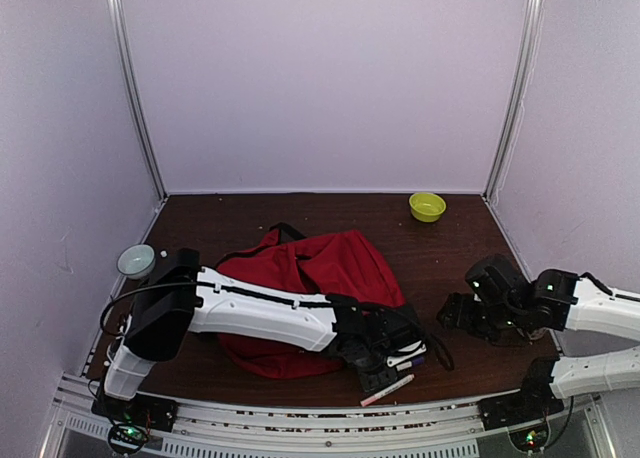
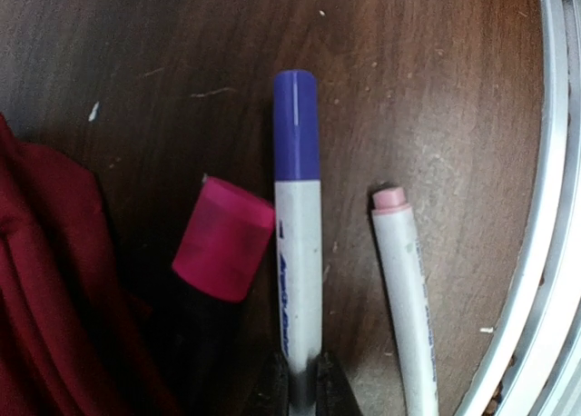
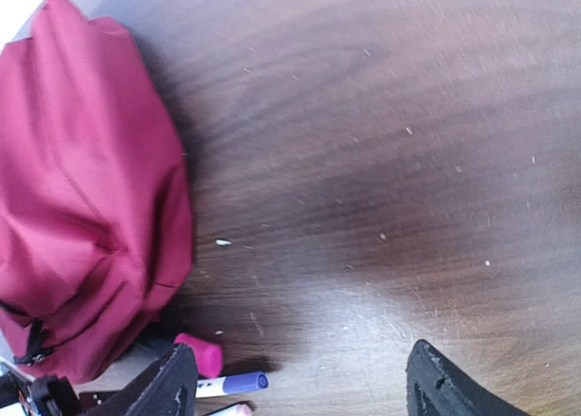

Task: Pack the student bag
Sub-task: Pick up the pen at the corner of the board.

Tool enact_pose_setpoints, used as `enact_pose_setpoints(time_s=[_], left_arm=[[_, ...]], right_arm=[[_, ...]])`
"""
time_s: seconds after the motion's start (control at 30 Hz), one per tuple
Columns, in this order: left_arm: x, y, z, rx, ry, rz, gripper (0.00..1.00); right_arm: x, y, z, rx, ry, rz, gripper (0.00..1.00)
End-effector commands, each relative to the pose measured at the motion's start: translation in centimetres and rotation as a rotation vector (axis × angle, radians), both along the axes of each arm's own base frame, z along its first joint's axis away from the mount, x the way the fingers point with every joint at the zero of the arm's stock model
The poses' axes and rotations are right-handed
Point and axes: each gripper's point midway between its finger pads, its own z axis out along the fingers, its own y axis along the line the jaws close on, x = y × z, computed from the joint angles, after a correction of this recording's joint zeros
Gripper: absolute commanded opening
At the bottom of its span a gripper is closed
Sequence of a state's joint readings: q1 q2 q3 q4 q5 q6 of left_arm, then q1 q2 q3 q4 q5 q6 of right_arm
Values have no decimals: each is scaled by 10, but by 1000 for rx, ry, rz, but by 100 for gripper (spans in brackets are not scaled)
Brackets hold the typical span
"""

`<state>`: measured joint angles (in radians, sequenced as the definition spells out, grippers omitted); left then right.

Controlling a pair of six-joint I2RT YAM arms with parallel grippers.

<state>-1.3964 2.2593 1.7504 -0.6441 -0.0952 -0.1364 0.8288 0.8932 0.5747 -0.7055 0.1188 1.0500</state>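
Clamping the purple-capped marker [image 2: 297,243], our left tool [image 2: 304,387] sits just right of the student bag [image 1: 300,268], which we see slumped mid-left on the surface [image 1: 400,243]. Our right tool [image 3: 304,377] hangs fingers wide apart, gripping nothing.

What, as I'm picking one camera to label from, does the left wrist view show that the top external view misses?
Left wrist only: the left jaws shut on the white barrel of the purple-capped marker, with a pink-capped marker beside it. Top external only: the yellow bowl, the pale bowl, the right arm and most of the bag. Both: part of the bag, the purple-capped marker, the pink-tipped white pen and the brown table.
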Motion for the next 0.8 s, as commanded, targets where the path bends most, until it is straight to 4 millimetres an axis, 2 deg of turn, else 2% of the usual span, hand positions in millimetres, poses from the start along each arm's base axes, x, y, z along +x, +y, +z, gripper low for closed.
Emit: enact_pose_setpoints(time_s=[0.0,0.07,0.23,0.43,0.6,0.67,0.77], left_arm=[[17,-12,65,-175,-55,27,0],[20,-10,82,-214,-68,35,0],[28,0,120,-283,-126,51,0],[38,18,155,-349,-199,60,0],[41,27,163,-349,-232,58,0],[40,28,166,-360,-234,54,0],[40,29,173,-385,-237,54,0]], right_arm=[[13,10,39,37,-128,74,81],[14,15,56,73,-183,120,82],[11,28,98,173,-307,219,94],[-11,69,139,393,-351,436,95],[-29,101,153,547,-302,586,94],[-34,112,151,589,-265,629,92],[-38,124,144,626,-206,665,84]])
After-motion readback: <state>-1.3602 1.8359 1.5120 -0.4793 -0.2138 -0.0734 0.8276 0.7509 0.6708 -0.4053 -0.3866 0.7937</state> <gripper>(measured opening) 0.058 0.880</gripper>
